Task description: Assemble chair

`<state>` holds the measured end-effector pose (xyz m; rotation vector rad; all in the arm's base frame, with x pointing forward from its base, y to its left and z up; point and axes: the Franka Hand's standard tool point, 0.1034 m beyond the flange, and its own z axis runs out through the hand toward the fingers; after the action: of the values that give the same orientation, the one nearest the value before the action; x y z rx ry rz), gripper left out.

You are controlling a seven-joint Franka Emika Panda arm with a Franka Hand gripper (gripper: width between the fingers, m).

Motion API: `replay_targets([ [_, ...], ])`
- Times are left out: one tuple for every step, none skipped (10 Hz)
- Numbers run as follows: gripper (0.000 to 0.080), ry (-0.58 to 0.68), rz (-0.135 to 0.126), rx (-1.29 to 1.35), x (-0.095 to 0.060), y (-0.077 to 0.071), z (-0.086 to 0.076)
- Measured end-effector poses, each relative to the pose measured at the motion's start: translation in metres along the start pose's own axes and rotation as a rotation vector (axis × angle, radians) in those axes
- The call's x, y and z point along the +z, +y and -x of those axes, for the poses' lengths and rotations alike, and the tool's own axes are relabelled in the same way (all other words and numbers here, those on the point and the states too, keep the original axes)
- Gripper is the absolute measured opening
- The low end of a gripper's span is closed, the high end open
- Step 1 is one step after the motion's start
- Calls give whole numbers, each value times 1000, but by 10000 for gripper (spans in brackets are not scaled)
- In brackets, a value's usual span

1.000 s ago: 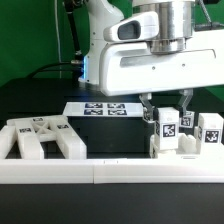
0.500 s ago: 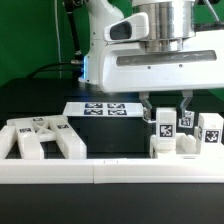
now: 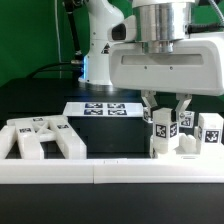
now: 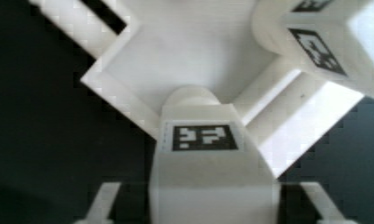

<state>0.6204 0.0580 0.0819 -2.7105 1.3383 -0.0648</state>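
Chair post (image 3: 165, 131), one; one gripper (image 3: 165, 117) clamping

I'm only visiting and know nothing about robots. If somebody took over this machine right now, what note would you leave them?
Gripper: closed on an upright tagged post by the front rail, on the exterior view's right.
Parts: another tagged piece stands just right of it; loose pieces lie grouped on the left.
Done: post grasped; nothing looks finished.
Left: finishing screwing this post in, then joining the other parts.
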Motion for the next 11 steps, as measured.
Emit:
replay_targets([
  [291, 2, -1, 58, 0, -1, 0],
  [291, 2, -2, 135, 0, -1, 0],
  [291, 2, -2, 176, 0, -1, 0],
  [291, 2, -2, 152, 0, -1, 0],
  [291, 1, -2, 149, 0, -1, 0],
  [399, 2, -2, 103, 0, -1, 0],
  [539, 2, -3, 28, 0, 0, -1],
  [614, 4, -2, -50, 0, 0, -1],
  [614, 5, -2, -152, 0, 0, -1],
  [643, 5, -2, -272, 0, 0, -2],
  [648, 7, -3, -374, -1, -1, -2],
])
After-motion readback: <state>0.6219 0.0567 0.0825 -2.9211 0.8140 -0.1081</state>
